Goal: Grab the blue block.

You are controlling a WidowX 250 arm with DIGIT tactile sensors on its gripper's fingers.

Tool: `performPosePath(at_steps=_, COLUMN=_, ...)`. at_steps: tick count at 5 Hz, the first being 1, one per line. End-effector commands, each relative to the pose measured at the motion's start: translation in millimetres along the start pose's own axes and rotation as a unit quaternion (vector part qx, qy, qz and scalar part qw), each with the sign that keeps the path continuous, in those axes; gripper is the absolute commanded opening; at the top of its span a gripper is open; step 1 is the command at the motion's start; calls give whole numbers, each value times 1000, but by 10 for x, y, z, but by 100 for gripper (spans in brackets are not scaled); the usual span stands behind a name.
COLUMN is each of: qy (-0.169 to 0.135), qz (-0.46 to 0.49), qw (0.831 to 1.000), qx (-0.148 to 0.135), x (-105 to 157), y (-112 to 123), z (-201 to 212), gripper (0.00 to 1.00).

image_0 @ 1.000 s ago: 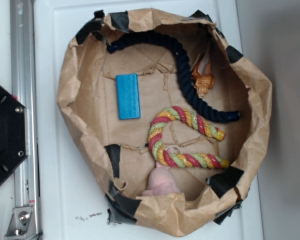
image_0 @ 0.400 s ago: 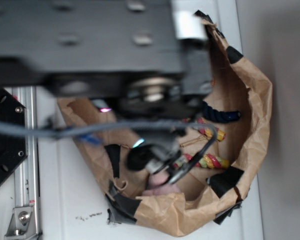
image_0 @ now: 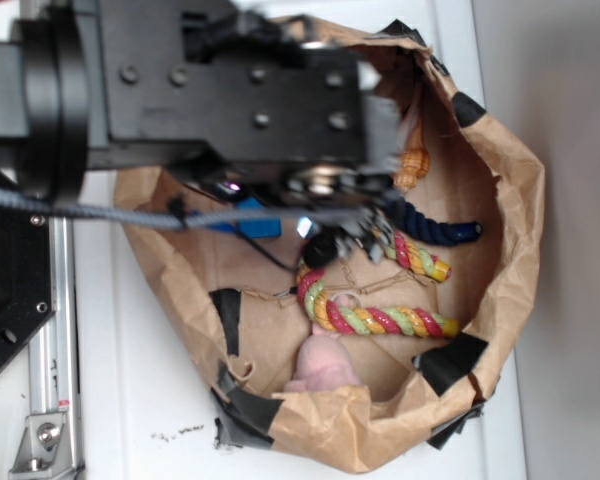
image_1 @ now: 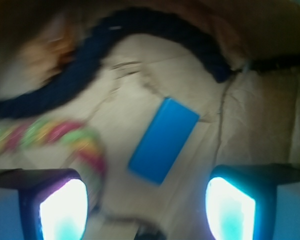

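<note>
Fingers (image_1: 65, 212) apart — blue block (image_1: 163, 140) between, untouched

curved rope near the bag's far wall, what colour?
Dark navy rope, solid colour; clearest in the wrist view.

- A crumpled brown paper bag (image_0: 515, 200), patched with black tape (image_0: 226, 320), sits on a white surface (image_0: 130, 400).
- A navy rope (image_1: 90, 60) curves across its floor; one end shows in the exterior view (image_0: 440, 228).
- A multicoloured rope (image_0: 380, 320) bends below it.
- An orange object (image_0: 412, 165) lies near the bag's far wall.
- A pink object (image_0: 323, 362) rests against the near wall.
</note>
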State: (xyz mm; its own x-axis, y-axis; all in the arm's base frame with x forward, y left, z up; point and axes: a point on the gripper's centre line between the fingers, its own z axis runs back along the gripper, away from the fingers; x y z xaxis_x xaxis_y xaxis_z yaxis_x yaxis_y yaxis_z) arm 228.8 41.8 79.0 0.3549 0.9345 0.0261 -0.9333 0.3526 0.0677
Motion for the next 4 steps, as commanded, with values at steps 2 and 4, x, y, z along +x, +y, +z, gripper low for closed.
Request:
performPosePath(at_steps=2, qy=32, qz=111, qw=993, qx=-9, x=239, y=251, z=-431, gripper=100)
performPosePath(at_steps=4, qy=65, qz=120, qw=991, qx=-3, x=148, y=164, z=-625, gripper=100)
